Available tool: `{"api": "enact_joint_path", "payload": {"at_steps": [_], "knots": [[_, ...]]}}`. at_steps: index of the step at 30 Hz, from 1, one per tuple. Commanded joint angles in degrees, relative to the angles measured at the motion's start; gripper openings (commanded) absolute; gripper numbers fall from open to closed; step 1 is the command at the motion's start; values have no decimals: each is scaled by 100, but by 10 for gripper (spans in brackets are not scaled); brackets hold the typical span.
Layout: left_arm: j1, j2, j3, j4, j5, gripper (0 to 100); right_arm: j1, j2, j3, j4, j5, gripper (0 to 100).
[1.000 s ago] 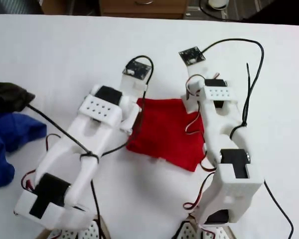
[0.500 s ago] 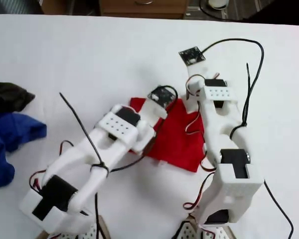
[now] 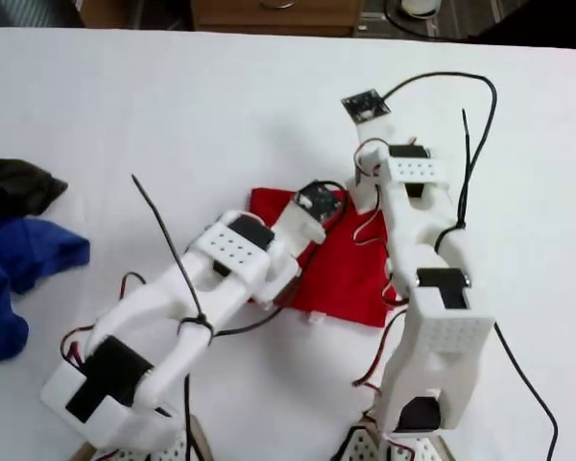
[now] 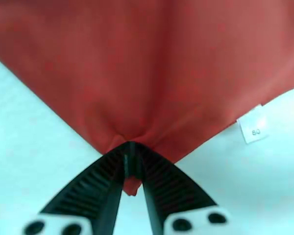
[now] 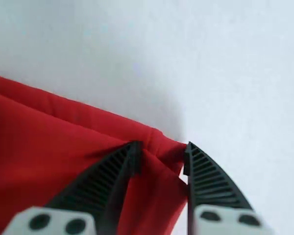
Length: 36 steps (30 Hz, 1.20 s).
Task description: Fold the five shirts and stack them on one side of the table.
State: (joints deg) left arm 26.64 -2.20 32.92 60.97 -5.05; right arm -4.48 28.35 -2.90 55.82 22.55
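At the left edge of the counter point(image 3: 173, 96) a crumpled black garment point(image 3: 19, 184) lies against a heap of blue clothes point(image 3: 19, 279), both well apart from the arms. Next comes the left arm point(image 3: 173, 317), which stretches from the near edge slantwise toward the middle. Its wrist lies over the left part of the red shirt point(image 3: 350, 274) and hides that side from the high view, and a stiff black cable point(image 3: 158, 230) sticks up from it. The left jaws are clenched on a corner of the red shirt, with the cloth puckered and drawn to a point between them. A small white tag point(image 4: 255, 129) pokes out from the shirt's edge just beside that grip. The shirt itself lies flat in the middle of the counter, nearer the near edge, between the two arms. The right arm point(image 3: 427, 288) stands along the shirt's right side and covers that edge. The right jaws are open around a bunched fold at the shirt's corner, slightly apart with red cloth filling the gap between them. A black wire point(image 3: 480, 144) loops from this arm over the bare counter toward the right edge.
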Motion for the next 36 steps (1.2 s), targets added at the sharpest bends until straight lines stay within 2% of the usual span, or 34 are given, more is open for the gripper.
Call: {"api": "enact_joint_path", "payload": {"at_steps": [1, 8, 13, 14, 17, 21, 25, 27, 31, 36], "knots": [[97, -18, -224, -44, -35, 25, 75, 154, -897, 251, 26, 151], [53, -26, -347, 44, -35, 27, 163, 505, -1793, 963, 26, 151], [44, -176, -1130, 659, -35, 46, 347, 259, -2268, 1701, 44, 153], [35, -281, -1305, 782, -35, 62, 347, 242, -2303, 1824, 220, 154], [-149, -615, -1675, 1002, -26, 109, 303, 251, -2356, 2149, 1389, 155], [-1002, -879, -1543, 1011, -18, 150, 391, 268, -2444, 2193, 1952, 184], [-2119, -993, -1288, 993, -35, 152, 365, 470, -2804, 2220, 2198, 327], [-2611, -1011, -1297, 985, -35, 152, 233, 664, -3095, 2378, 2330, 364], [-3376, -1011, -1323, 1002, -97, 151, -207, 1059, -3798, 2905, 2585, 342], [-4009, -1011, -1288, 1002, -352, 151, -708, 1604, -4457, 3442, 2620, 326]]}}
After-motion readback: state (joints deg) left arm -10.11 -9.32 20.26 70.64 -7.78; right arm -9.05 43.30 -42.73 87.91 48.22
